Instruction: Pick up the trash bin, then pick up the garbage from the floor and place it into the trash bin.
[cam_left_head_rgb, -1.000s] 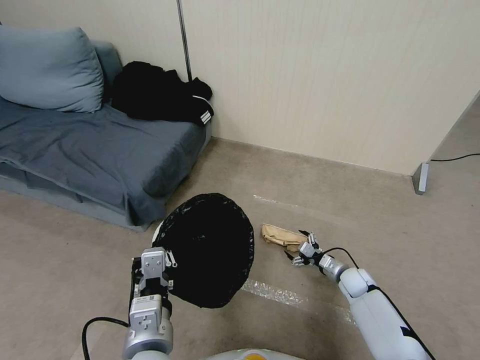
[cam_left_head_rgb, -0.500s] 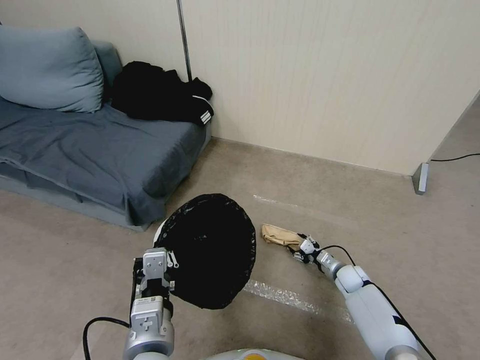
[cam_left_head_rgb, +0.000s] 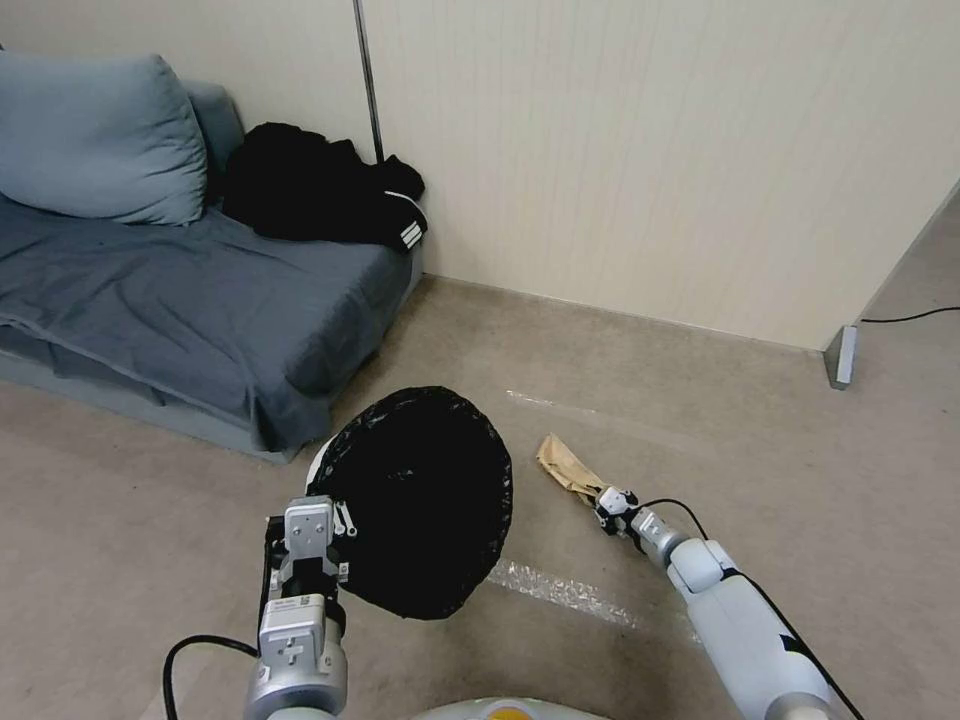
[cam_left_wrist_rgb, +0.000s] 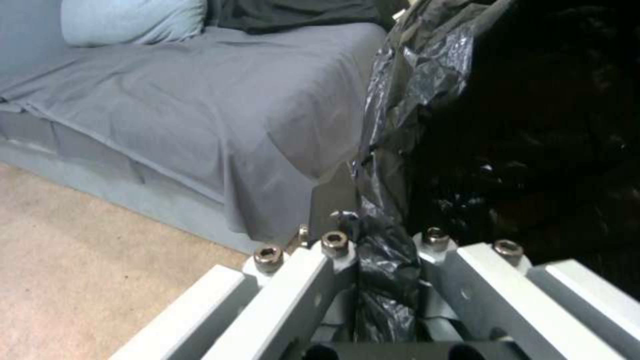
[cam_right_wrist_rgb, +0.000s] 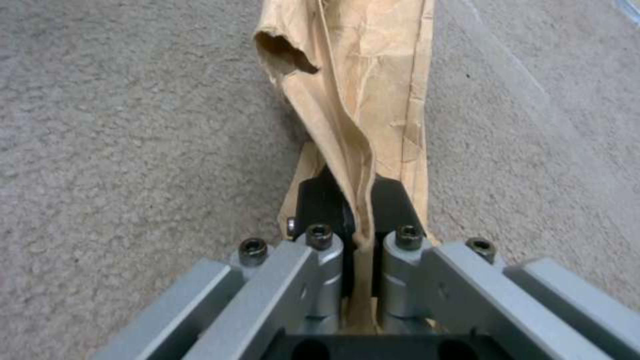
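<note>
A grey sofa (cam_left_head_rgb: 190, 290) stands along the wall on the robot's left, with a blue cushion (cam_left_head_rgb: 95, 135) and a heap of black clothing (cam_left_head_rgb: 320, 190) on it; the left wrist view shows its draped cover hanging to the carpeted floor (cam_left_head_rgb: 700, 420). In front of the sofa the trash bin (cam_left_head_rgb: 425, 500) is held tilted, its black-lined mouth facing the head camera and a sliver of white wall showing at its left edge. The left end effector (cam_left_head_rgb: 335, 520) is clenched on the bin's rim; the left wrist view shows the crinkled black bag (cam_left_wrist_rgb: 387, 260) pinched between its 2 fingers. To the right, the brown paper bag (cam_left_head_rgb: 568, 465) lies on the floor just beside the bin. The right end effector (cam_left_head_rgb: 608, 497) is clamped on its near end, and the right wrist view shows the paper (cam_right_wrist_rgb: 353, 100) squeezed into a fold between the fingers.
</note>
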